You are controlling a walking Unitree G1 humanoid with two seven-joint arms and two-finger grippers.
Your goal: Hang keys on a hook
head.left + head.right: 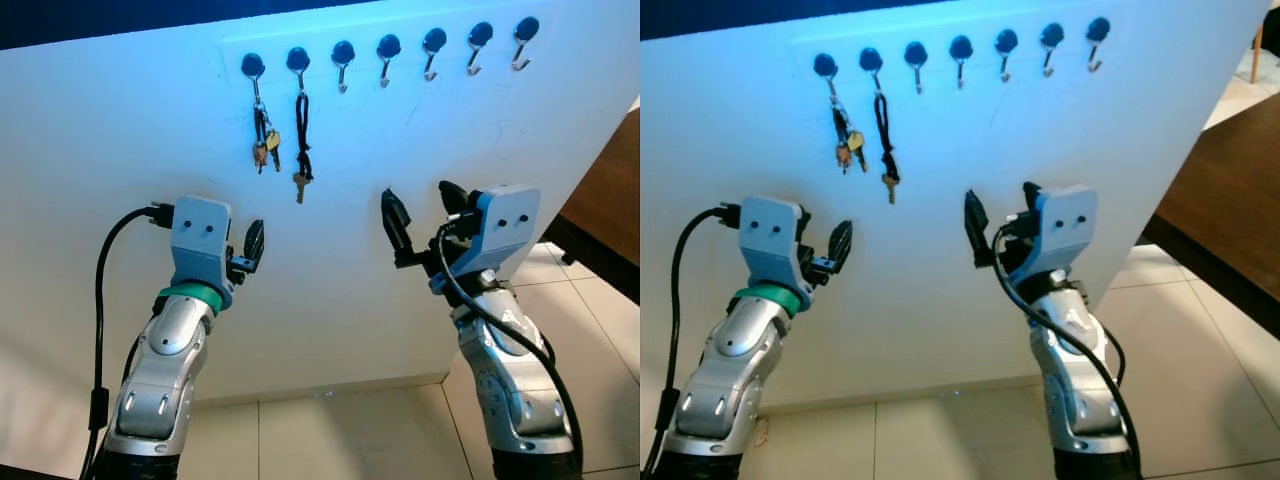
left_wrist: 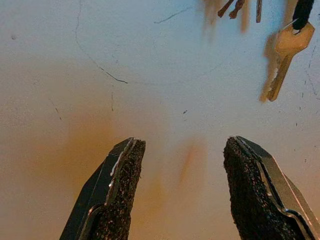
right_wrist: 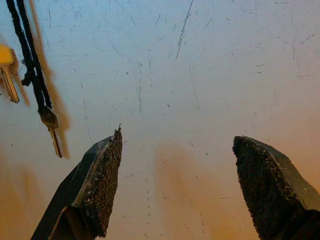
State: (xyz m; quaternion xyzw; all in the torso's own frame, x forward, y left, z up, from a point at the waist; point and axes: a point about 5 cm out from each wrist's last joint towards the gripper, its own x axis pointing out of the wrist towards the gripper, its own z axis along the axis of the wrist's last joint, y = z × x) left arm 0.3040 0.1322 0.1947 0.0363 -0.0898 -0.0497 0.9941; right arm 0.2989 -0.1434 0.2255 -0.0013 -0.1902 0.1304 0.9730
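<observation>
A row of dark-knobbed hooks [image 1: 388,46] runs along the top of a white board [image 1: 340,290]. A bunch of keys [image 1: 265,140] hangs from the leftmost hook [image 1: 253,66]. From the second hook [image 1: 298,60] hangs a black cord with one brass key [image 1: 299,185]; the key [image 2: 285,55] also shows in the left wrist view, and the cord [image 3: 30,55] in the right wrist view. The other hooks are bare. My left gripper [image 1: 250,245] is open and empty, close to the board below the bunch. My right gripper [image 1: 423,215] is open and empty, lower right of the corded key.
Pale floor tiles [image 1: 350,430] lie at the foot of the board. A dark brown wooden surface [image 1: 610,200] stands past the board's right edge. A black cable [image 1: 100,300] loops beside my left arm.
</observation>
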